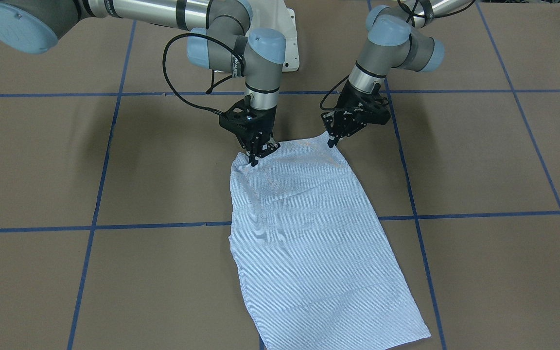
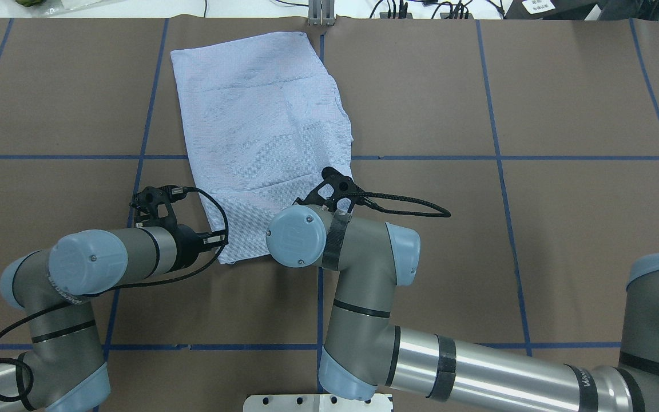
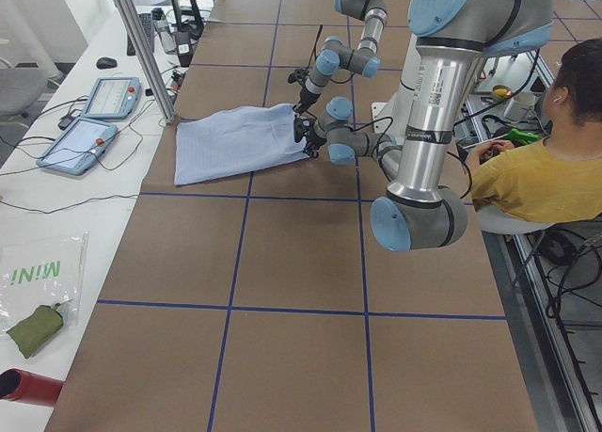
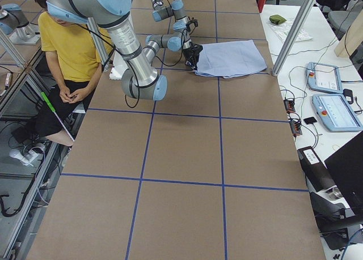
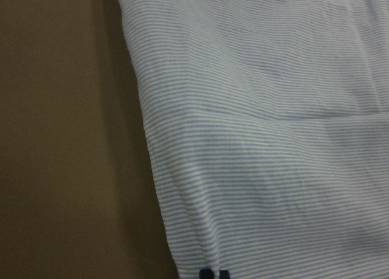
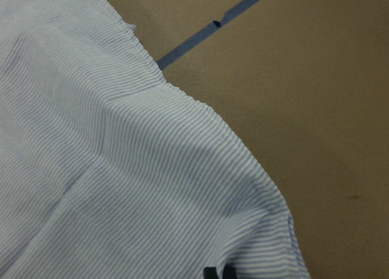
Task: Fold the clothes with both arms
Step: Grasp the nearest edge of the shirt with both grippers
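Observation:
The light blue, finely striped shirt (image 1: 309, 243) lies as a long folded rectangle on the brown table, and also shows in the overhead view (image 2: 261, 131). My left gripper (image 1: 332, 142) is shut on one corner of the shirt's edge nearest the robot; its closed fingertips (image 5: 214, 273) pinch the cloth (image 5: 273, 139). My right gripper (image 1: 254, 159) is shut on the other near corner, which bunches slightly; its fingertips (image 6: 219, 272) are closed on the cloth (image 6: 121, 169). In the overhead view the right gripper is partly hidden under its wrist.
Blue tape lines (image 1: 163, 225) grid the table. The white pedestal base (image 1: 289, 43) stands behind the grippers. A metal post (image 2: 321, 11) rises at the far edge by the shirt's end. A seated person in yellow (image 3: 546, 168) and teach pendants (image 3: 103, 98) lie off the table.

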Controlling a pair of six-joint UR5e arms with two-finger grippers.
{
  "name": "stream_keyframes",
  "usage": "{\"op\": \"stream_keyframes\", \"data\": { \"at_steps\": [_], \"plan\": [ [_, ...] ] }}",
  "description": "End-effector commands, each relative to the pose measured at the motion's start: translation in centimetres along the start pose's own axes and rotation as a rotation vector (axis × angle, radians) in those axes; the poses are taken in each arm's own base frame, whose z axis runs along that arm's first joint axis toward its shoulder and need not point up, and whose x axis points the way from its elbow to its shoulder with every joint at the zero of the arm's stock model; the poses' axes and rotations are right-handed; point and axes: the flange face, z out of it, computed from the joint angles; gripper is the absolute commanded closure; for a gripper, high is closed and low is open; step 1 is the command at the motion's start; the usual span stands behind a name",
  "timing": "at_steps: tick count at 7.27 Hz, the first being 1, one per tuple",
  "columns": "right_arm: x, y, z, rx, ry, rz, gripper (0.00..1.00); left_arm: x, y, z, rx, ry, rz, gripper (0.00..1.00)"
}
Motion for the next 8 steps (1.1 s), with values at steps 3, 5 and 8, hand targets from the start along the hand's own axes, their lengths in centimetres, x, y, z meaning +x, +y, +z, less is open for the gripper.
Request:
{"op": "stream_keyframes", "data": {
  "at_steps": [3,5,8],
  "plan": [
    [12.2,-1.1,-14.0,-0.087,-0.088,-0.072,1.0,7.0,2.1,-9.8,-0.085,0.157,0.012,1.0],
    [17.4,2.2,-22.3,-0.118,-0.1,-0.146,1.0,8.7,3.9,-13.6,-0.122,0.234,0.025,1.0],
    [18.5,0.5,-25.7,-0.112,-0.093,-0.143,1.0,10.8,5.7,-21.8,-0.227,0.224,0.02,1.0]
  ]
}}
